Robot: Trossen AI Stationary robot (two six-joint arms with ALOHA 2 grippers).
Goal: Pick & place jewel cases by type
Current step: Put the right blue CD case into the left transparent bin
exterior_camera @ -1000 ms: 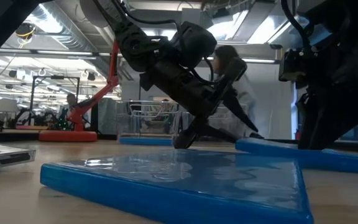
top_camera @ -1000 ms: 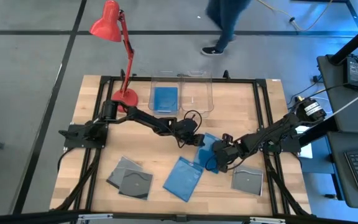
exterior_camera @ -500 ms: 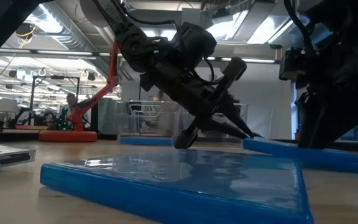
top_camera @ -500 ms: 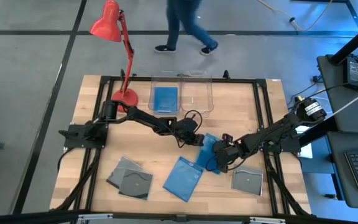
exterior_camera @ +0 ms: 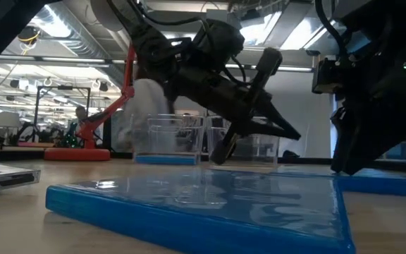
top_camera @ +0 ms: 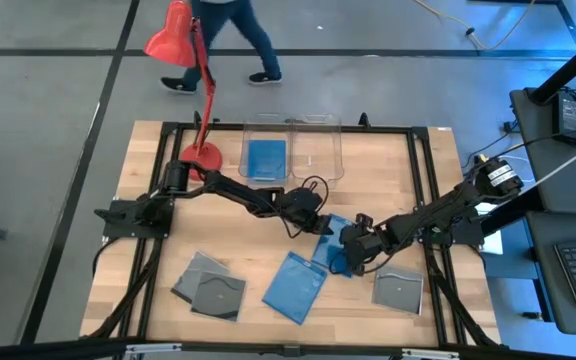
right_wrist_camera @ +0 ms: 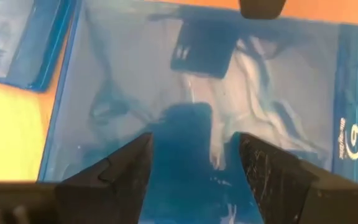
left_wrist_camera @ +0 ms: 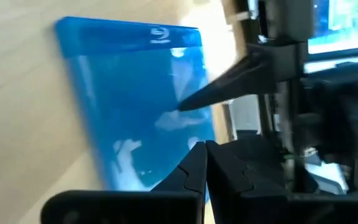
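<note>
A blue jewel case point(top_camera: 336, 232) lies flat mid-table between my two grippers. My left gripper point(top_camera: 320, 226) is shut on nothing, its tips point(exterior_camera: 296, 134) raised clear above the case's left edge point(left_wrist_camera: 142, 106). My right gripper point(top_camera: 346, 255) stands open over the same case point(right_wrist_camera: 197, 81), one finger toward either side. A second blue case point(top_camera: 295, 287) lies flat nearer the front. Two grey cases point(top_camera: 211, 290) overlap at the front left. Another grey case point(top_camera: 398, 288) lies at the front right. One blue case point(top_camera: 266, 158) rests in the left clear bin point(top_camera: 248, 140). My right gripper points steeply down at the blue case's top face point(right_wrist_camera: 185, 124) with its fingers point(right_wrist_camera: 129, 165) spread. In the low view it reaches down to the case point(exterior_camera: 340, 169), but I cannot tell whether the fingers touch it. My left gripper touches nothing.
Two clear bins stand side by side at the table's far edge, the right one point(top_camera: 318, 150) beside the left. A red desk lamp point(top_camera: 183, 60) stands at the far left, its base point(top_camera: 205, 155) next to the bins. A person point(top_camera: 223, 30) walks on the floor beyond the far edge.
My left gripper has shut with nothing between its fingers and tipped its fingertips up, away from the blue case's edge. My right gripper has kept still and open. The person behind the table has walked toward the left.
</note>
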